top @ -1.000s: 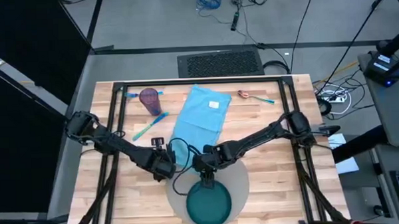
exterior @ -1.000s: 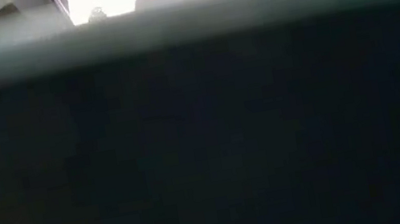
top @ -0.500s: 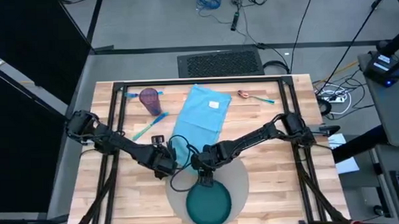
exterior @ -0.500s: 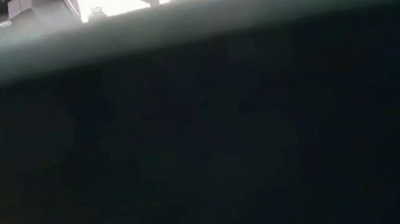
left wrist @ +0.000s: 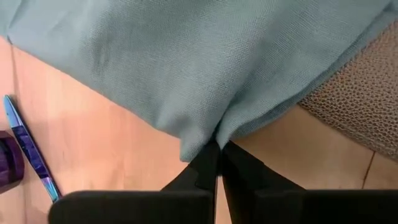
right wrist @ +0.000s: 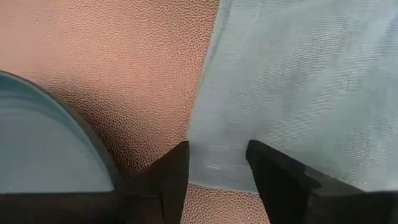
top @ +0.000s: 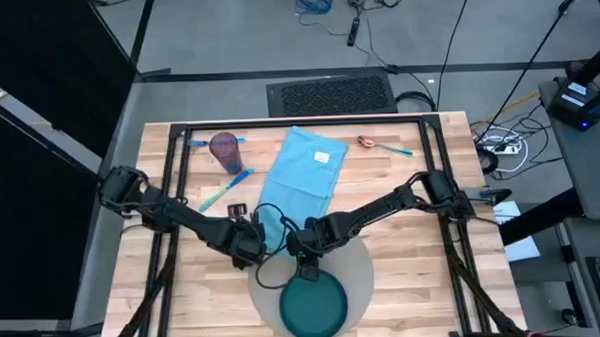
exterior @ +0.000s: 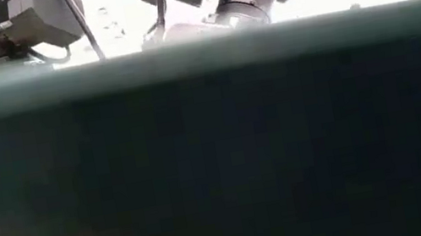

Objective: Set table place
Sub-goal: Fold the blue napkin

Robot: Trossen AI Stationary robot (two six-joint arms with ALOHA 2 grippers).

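A light blue napkin (top: 302,176) lies on the table (top: 404,275), with its near end at the grey round placemat (top: 360,266). The dark teal plate (top: 313,308) rests flat on the placemat and fills most of the low view (exterior: 216,151). My left gripper (left wrist: 217,146) is shut on the napkin's near end. My right gripper (right wrist: 217,155) is open just beside it. Its fingers stand over the napkin's near edge (right wrist: 211,155), where that edge overlaps the placemat (right wrist: 124,62), next to the plate's far rim (right wrist: 68,112). I cannot tell whether they touch the cloth. My left gripper pinches the napkin's near edge (left wrist: 211,134) between its two fingertips. The cloth gathers into small folds at the pinch. The rest of the napkin spreads away from the fingers over the table and the placemat's edge (left wrist: 360,99).
A purple cup (top: 224,148) and blue-handled cutlery (top: 226,191) lie at the far left. Another blue-handled piece (top: 384,146) lies at the far right. A black metal frame (top: 308,121) runs round the table top. Bare wood shows to the left and right of the placemat.
My right gripper has drawn back a little from the plate's far rim toward the napkin. In the low view the plate's rim line has sunk, and both wrists show more above it. My left gripper stays shut on the napkin.
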